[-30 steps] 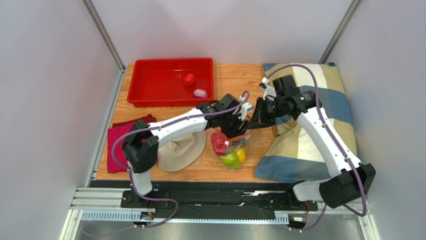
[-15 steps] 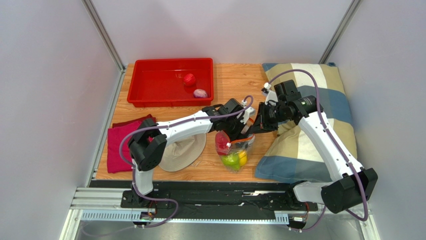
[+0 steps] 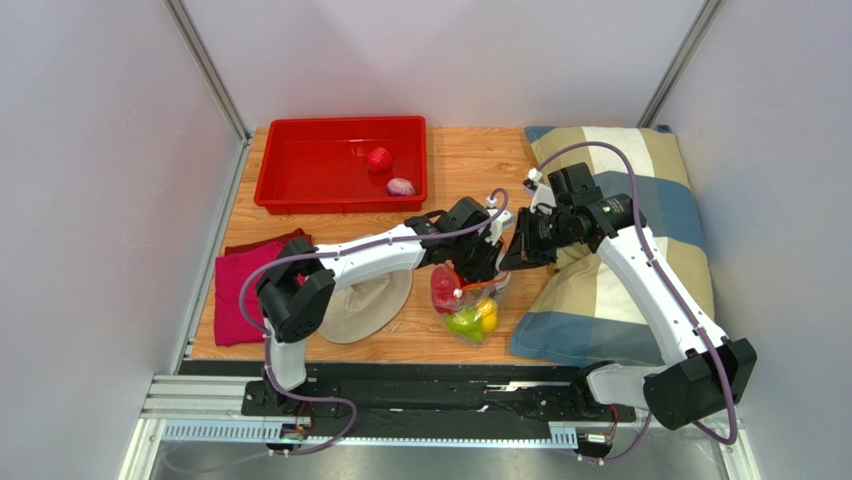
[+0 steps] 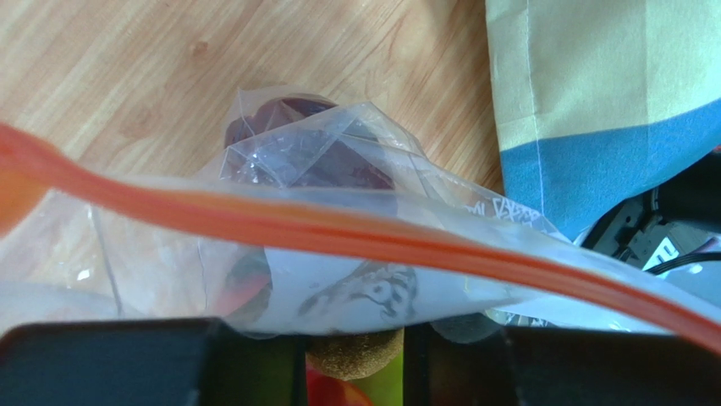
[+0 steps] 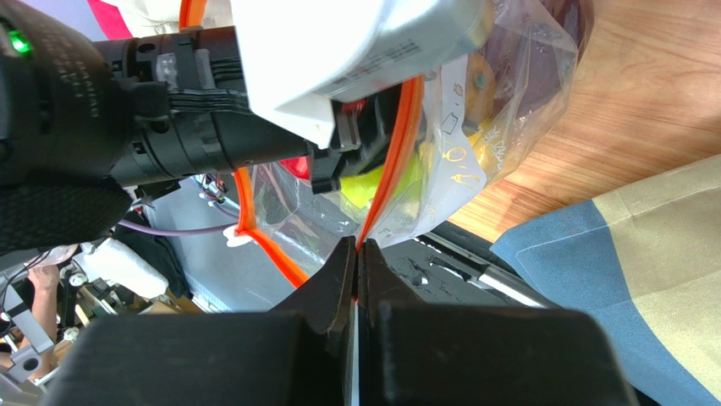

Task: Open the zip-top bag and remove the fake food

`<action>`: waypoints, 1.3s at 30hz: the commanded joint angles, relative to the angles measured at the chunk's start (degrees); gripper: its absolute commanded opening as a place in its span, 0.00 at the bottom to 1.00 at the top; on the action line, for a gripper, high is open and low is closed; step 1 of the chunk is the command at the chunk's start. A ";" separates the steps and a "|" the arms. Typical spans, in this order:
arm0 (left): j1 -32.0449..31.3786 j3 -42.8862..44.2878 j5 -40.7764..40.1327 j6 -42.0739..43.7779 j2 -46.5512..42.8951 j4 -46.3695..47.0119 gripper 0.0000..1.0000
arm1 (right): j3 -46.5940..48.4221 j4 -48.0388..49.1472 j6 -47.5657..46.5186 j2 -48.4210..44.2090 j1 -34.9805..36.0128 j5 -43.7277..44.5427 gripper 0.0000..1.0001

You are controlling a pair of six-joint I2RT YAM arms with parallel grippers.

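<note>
Toward the tabletop's near edge, just beside the pillow [image 3: 560, 310], the zip-top bag [image 3: 478, 300] sits with its mouth pulled apart. Your right jaws are pinched tight on its orange zipper strip [image 5: 391, 173]. Your left jaws reach into the mouth, part-closed around a brownish piece of fake food [image 4: 355, 351] that fills the gap between them. Red, green and yellow pieces lie lower in the bag.
</note>
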 commanded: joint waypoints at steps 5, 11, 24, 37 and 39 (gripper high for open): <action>-0.17 1.42 -2.79 5.69 -11.16 -5.25 0.00 | 1.04 0.77 -1.17 -0.44 -0.19 0.32 0.00; 6.13 2.03 4.40 7.02 -19.86 -6.04 0.00 | 1.65 0.51 -1.87 0.53 -0.37 1.20 0.00; 31.54 25.72 -14.12 -18.21 1.53 -22.73 0.00 | 3.59 -0.11 -2.04 1.23 -0.37 1.02 0.00; 40.09 45.71 -13.60 -18.05 21.62 -29.86 0.94 | 1.92 0.15 -1.87 -0.70 -0.37 1.73 0.00; 40.09 45.89 -13.43 -16.20 20.48 -30.82 0.99 | 1.66 0.15 -1.87 -0.70 -0.45 1.64 0.00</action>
